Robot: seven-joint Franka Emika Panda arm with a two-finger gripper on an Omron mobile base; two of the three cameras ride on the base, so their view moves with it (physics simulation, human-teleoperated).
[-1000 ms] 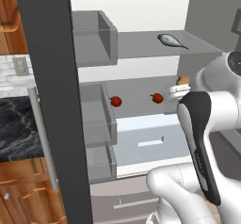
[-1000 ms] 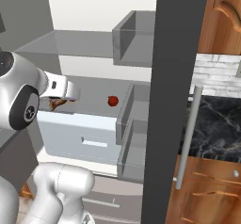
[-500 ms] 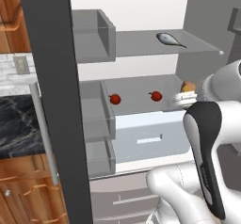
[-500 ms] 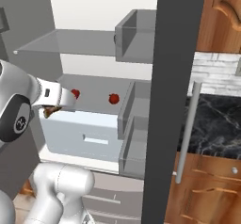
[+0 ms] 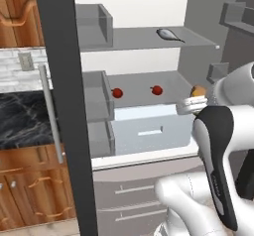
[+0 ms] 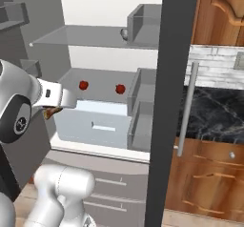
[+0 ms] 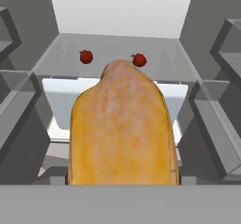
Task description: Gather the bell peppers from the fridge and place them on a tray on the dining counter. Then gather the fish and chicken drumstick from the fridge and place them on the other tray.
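My gripper point(image 5: 192, 104) point(image 6: 58, 106) is shut on the chicken drumstick point(image 5: 198, 90) point(image 6: 51, 112), in front of the open fridge at its middle shelf. Seen from the hand, the golden-brown drumstick point(image 7: 123, 129) covers the fingertips. Two red bell peppers point(image 5: 117, 92) point(image 5: 157, 89) sit apart toward the back of the middle shelf, also seen as peppers point(image 6: 83, 85) point(image 6: 120, 88) and beyond the drumstick as peppers point(image 7: 85, 56) point(image 7: 139, 60). The grey fish point(image 5: 168, 33) lies on the upper glass shelf, with part of the fish point(image 6: 125, 32) peeking past a door bin.
The dark edge of the open fridge door point(image 5: 62, 106) point(image 6: 171, 102) stands close beside the arm, with grey bins on its inner side. A white drawer point(image 5: 149, 128) sits under the pepper shelf. A black marble counter point(image 6: 214, 111) and wooden cabinets flank the fridge.
The whole picture has shifted in both base views, so the cameras have moved. The gripper has kept its hold on the drumstick and sits a little farther out from the shelf.
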